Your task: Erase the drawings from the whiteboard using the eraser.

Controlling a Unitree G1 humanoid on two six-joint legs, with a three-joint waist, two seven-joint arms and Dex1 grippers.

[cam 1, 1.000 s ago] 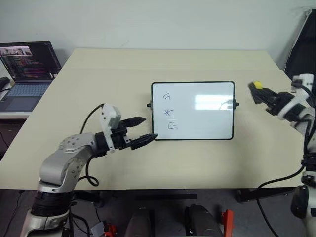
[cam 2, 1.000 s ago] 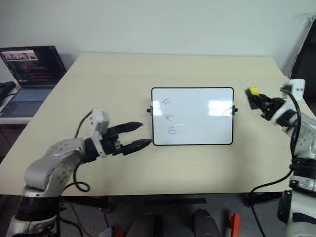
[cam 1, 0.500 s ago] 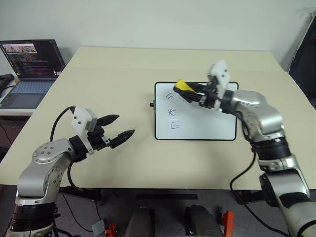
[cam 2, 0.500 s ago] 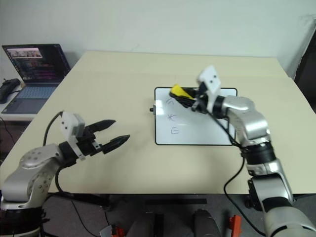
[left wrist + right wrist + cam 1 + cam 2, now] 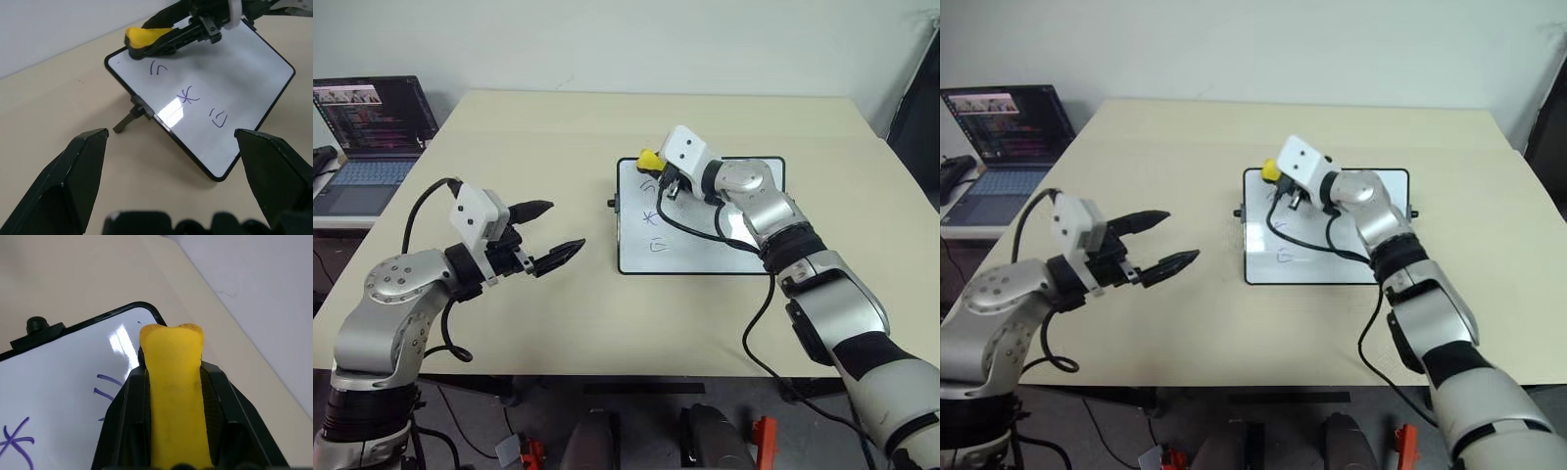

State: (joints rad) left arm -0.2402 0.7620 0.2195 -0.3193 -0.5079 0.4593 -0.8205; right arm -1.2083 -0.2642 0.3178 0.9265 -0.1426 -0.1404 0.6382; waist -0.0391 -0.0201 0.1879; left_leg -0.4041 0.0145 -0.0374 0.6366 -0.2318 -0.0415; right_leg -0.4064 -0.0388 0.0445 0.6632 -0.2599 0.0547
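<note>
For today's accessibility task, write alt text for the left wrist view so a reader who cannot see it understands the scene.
A whiteboard lies on a beige table, bearing three marker drawings. The right gripper holds a yellow eraser at the board's corner, beside the farthest drawing. The left gripper's black fingers stand open in the foreground.

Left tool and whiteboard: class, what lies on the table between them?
Nothing: from the left tool to the whiteboard there is bare table, except the board's small black knob; clearest in the left wrist view.
</note>
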